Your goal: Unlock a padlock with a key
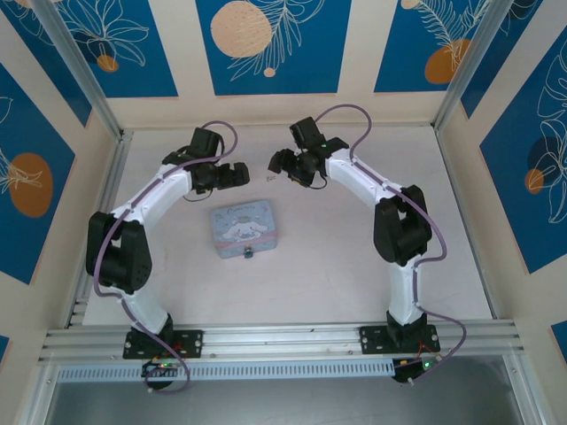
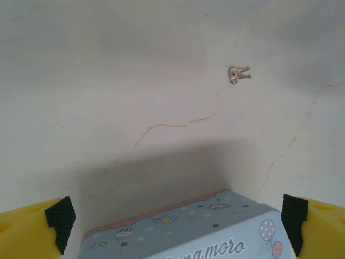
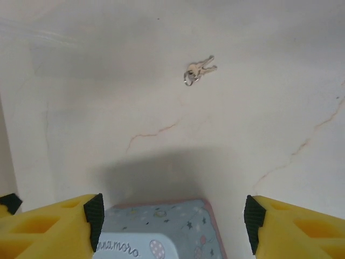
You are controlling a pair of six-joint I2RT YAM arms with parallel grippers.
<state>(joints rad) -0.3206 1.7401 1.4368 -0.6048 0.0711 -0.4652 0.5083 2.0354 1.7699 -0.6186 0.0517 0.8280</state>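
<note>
Yellow-tipped left claw and right claw are both hovering released, flanking the key lying on the tabletop; the padlock is resting at the near edge of the tin.

Cursive lettering ending "namoro" runs across the lid of the pale-blue tin, its start cut off in both wrist views; from above it is too small to read.
</note>
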